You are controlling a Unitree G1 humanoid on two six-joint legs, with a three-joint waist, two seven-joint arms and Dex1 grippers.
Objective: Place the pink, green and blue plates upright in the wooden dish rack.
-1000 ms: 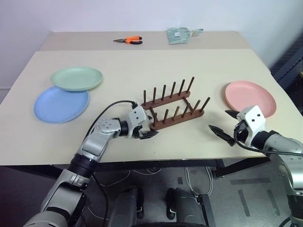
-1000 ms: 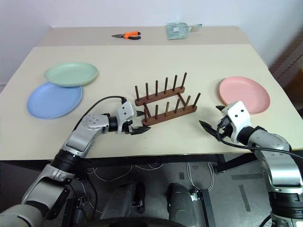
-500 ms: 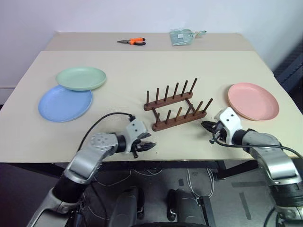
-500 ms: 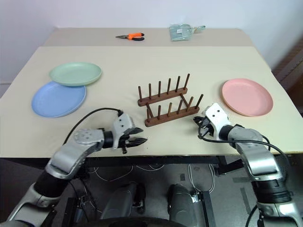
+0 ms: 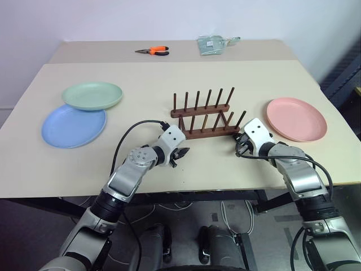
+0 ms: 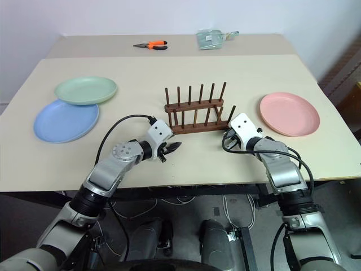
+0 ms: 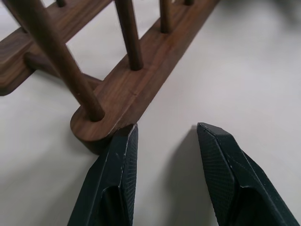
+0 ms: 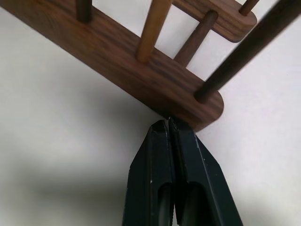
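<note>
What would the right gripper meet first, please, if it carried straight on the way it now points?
Most likely the wooden dish rack: the right gripper, its fingers shut, points at the rounded end of the near base rail, with its tips at or almost on the wood.

1. You have the wooden dish rack (image 5: 206, 117) mid-table: dark brown, two base rails, two rows of thin upright pegs, standing empty with its rails running left to right.
2. Your pink plate (image 5: 296, 118) lies flat on the right, well apart from the rack.
3. Your green plate (image 5: 92, 95) lies flat at far left, its near edge overlapping the blue plate (image 5: 73, 125), which lies flat just nearer to you.
</note>
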